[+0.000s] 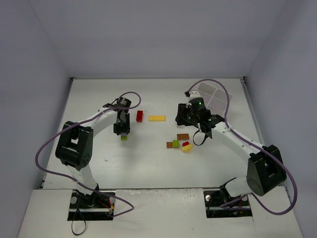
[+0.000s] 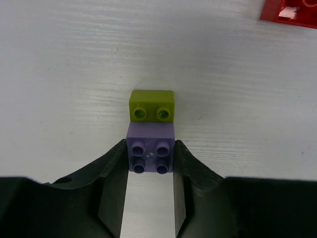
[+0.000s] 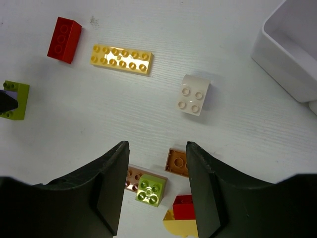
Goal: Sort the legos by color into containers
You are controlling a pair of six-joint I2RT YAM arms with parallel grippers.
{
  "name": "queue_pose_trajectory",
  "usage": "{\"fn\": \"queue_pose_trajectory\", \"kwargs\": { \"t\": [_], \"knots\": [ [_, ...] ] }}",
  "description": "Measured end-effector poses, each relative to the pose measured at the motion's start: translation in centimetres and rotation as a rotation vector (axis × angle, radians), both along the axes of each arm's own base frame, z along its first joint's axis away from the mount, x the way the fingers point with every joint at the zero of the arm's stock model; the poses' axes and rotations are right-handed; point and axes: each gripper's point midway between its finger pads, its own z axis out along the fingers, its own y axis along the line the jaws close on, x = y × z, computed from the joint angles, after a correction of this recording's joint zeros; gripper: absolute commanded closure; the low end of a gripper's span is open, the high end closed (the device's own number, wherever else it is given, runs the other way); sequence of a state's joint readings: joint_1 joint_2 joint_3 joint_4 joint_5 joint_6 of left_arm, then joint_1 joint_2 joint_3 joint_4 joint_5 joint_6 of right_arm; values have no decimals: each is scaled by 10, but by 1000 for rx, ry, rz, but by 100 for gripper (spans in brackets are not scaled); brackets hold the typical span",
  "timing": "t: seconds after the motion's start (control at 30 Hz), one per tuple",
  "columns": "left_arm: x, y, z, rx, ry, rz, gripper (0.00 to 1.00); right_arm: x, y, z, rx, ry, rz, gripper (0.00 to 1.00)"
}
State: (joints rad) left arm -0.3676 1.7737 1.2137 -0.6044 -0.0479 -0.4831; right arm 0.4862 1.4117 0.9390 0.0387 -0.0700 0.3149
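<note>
The left hand [image 2: 150,161] is pinched shut on a four-stud lavender brick [image 2: 150,148], held at the fingertips low in the wrist view. A lime green brick [image 2: 151,105] sits under the lavender one, jutting out past its far side. A red brick [image 2: 290,12] shows at the upper right corner, well apart, with bare white surface [image 2: 59,74] all round.

The right hand [image 3: 157,186] is partly open and holds nothing. Between its fingers lie a brown brick [image 3: 177,161], a second lime green brick [image 3: 149,191] and a red-and-yellow pair [image 3: 183,213]. Higher in the frame sit a white brick [image 3: 194,94] and a long yellow brick [image 3: 121,58]. The white tray [image 3: 287,54] fills the upper right corner, with open surface between it and the white brick.
</note>
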Motion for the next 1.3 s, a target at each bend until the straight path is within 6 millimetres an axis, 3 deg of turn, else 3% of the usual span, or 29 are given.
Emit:
{"fn": "queue_pose_trajectory", "kwargs": {
  "t": [0.1, 0.2, 0.33, 0.43, 0.53, 0.7, 0.8, 0.9, 1.07, 1.3],
  "knots": [
    [2, -2, 6, -15, -17, -11, 99, 0, 2, 1, 7, 0, 9, 55],
    [5, -10, 28, -80, -110, -58, 100, -3, 6, 2, 24, 7, 28, 54],
    [3, -23, 87, -193, -336, -192, 99, -5, 19, 15, 84, 14, 74, 47],
    [1, -32, 135, -256, -535, -316, 100, -4, 35, 40, 162, 1, 118, 40],
    [-6, -41, 164, -292, -670, -448, 99, -3, 53, 71, 249, -18, 167, 39],
    [-27, -57, 170, -337, -755, -669, 99, -9, 78, 113, 376, -29, 236, 39],
    [-41, -64, 171, -345, -785, -764, 100, -15, 89, 131, 434, -22, 272, 39],
    [-48, -70, 186, -344, -853, -835, 99, -23, 99, 143, 479, -10, 301, 39],
    [-55, -78, 205, -337, -937, -913, 99, -38, 120, 150, 527, 27, 359, 39],
    [-67, -92, 208, -327, -958, -1001, 99, -57, 149, 140, 538, 87, 430, 41]
  ]
}}
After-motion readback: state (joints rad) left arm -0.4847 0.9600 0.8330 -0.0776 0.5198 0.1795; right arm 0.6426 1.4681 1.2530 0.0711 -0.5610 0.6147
